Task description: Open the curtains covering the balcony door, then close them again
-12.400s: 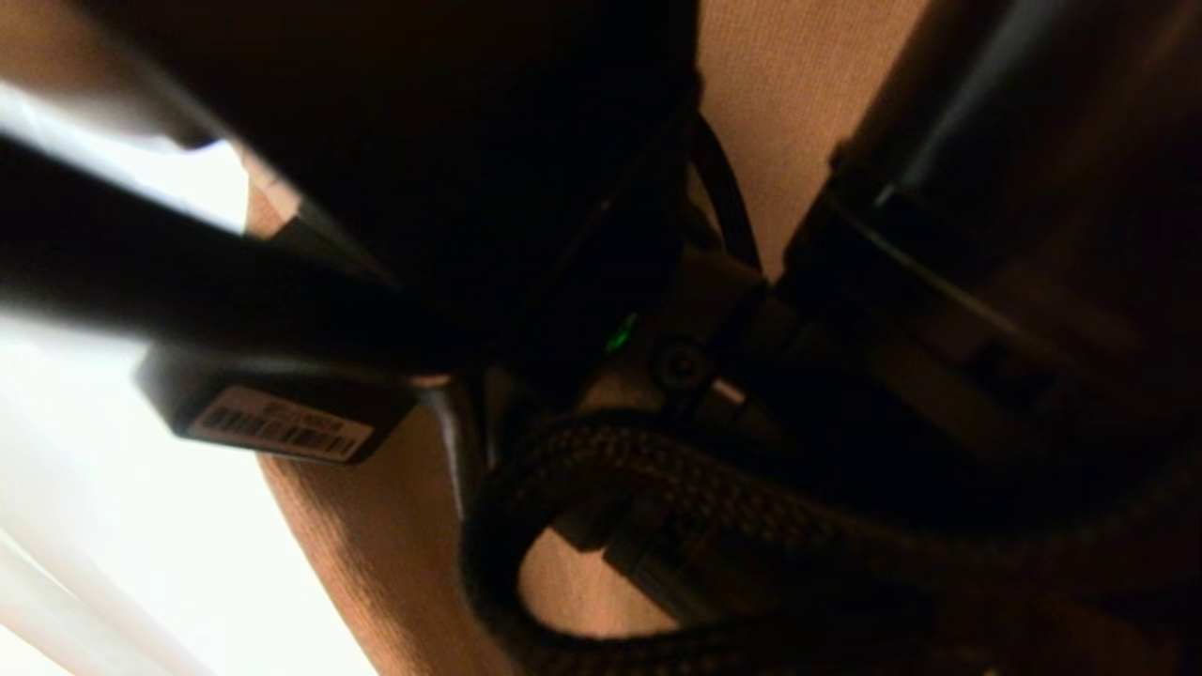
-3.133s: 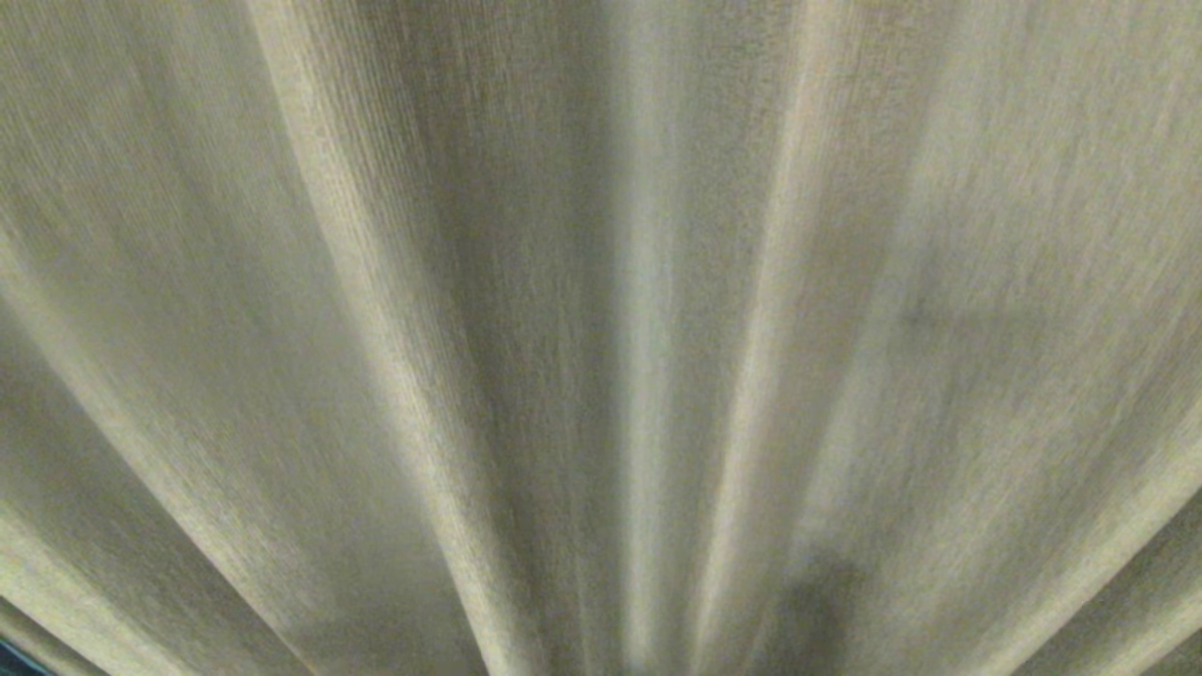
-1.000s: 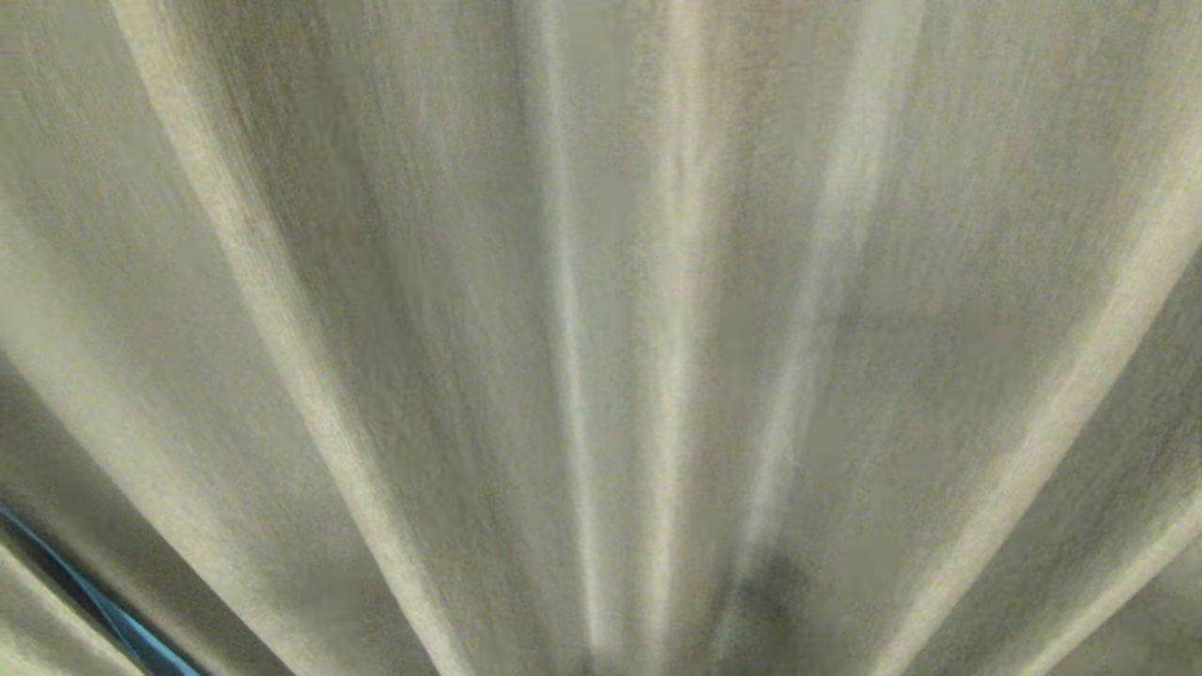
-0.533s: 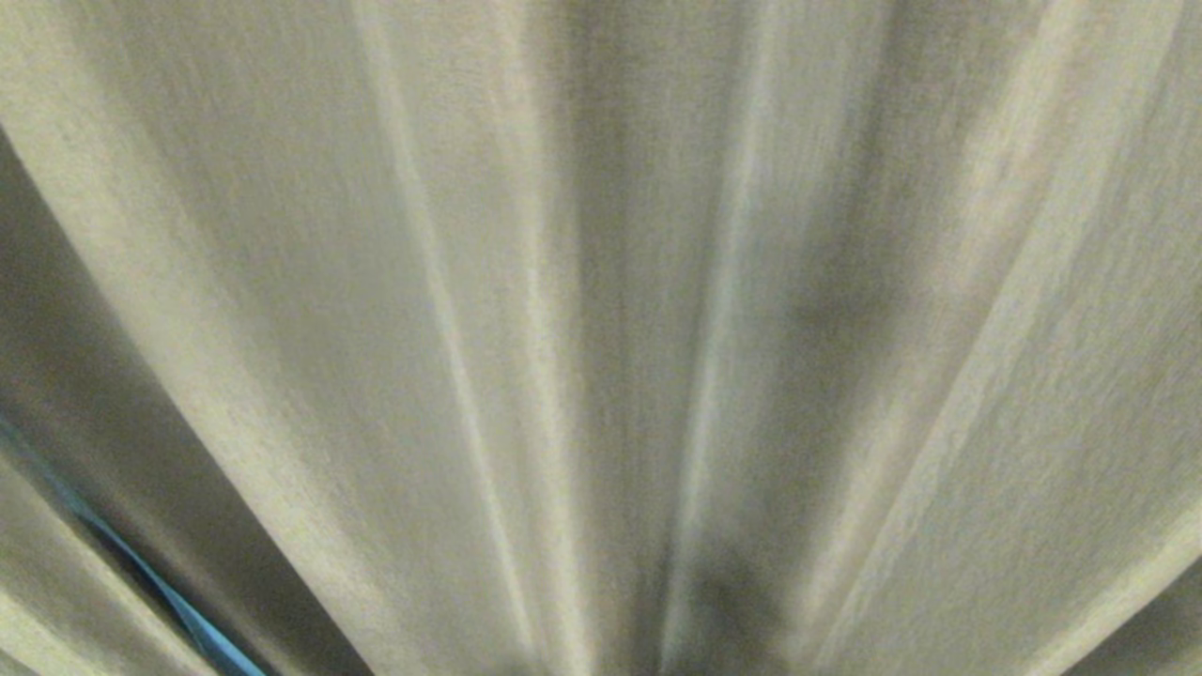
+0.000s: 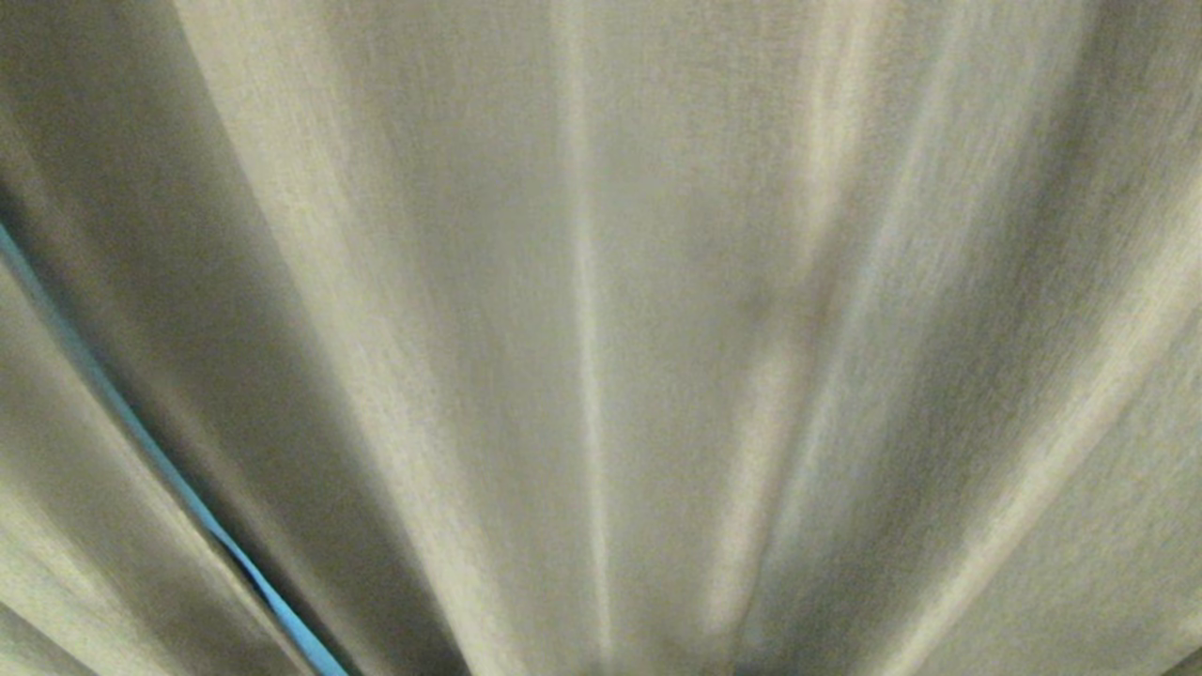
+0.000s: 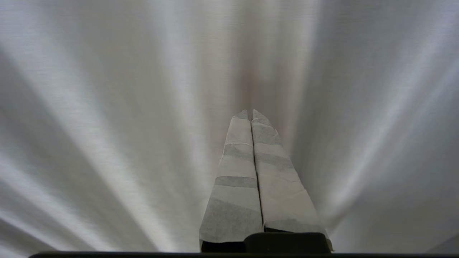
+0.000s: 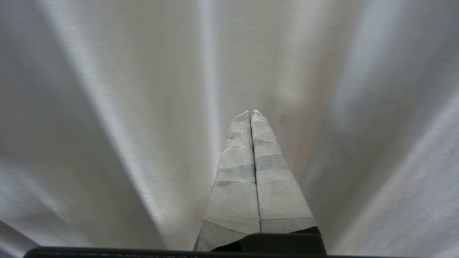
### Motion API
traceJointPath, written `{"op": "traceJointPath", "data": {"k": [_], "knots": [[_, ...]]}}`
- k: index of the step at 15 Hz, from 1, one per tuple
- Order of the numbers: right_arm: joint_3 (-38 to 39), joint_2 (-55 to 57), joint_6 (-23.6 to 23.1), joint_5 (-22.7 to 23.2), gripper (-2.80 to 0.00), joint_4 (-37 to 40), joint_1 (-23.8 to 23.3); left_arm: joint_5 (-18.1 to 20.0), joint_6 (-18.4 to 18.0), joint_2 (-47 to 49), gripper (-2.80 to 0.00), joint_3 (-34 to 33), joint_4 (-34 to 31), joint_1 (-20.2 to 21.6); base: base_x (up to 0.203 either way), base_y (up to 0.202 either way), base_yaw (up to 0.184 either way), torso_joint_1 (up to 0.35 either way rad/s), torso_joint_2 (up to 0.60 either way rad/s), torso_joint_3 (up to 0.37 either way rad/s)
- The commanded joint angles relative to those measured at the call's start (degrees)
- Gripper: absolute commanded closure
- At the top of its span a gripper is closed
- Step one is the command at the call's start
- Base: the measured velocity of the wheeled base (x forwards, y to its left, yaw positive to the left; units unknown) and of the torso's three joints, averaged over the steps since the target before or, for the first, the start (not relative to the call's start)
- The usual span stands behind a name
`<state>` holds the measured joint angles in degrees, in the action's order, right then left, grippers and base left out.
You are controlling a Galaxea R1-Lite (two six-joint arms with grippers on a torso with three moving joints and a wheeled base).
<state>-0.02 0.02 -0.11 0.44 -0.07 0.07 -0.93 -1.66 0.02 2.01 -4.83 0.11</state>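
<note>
The beige-grey pleated curtains (image 5: 657,282) fill the whole head view from very close. A thin blue slit (image 5: 188,507) runs between two folds at the lower left. Neither arm shows in the head view. In the left wrist view my left gripper (image 6: 250,114) is shut, its tape-wrapped fingers (image 6: 236,179) pressed together with nothing between them, pointing at the curtain folds (image 6: 107,125). My right gripper (image 7: 251,114) is likewise shut and empty, facing the curtain fabric (image 7: 125,107). The balcony door is hidden behind the drapes.
The whole head view has shifted: the folds slide rightward in the picture and the blue slit at the lower left has grown longer. That is the camera moving, not the fabric.
</note>
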Motion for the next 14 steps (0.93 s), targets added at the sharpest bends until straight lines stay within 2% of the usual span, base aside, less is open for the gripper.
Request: {"op": "traceJointPath", "data": {"k": [1,14], "knots": [[0.0,0.0,0.0,0.0,0.00,0.0,0.0,0.0,0.0,0.0,0.00,0.0,0.0,0.0,0.000,0.191,-0.002,0.004,0.00,0.004],[0.0,0.0,-0.1,0.0,0.00,0.0,0.0,0.0,0.0,0.0,0.00,-0.1,0.0,0.0,0.000,0.193,0.001,0.003,0.00,0.001]]}}
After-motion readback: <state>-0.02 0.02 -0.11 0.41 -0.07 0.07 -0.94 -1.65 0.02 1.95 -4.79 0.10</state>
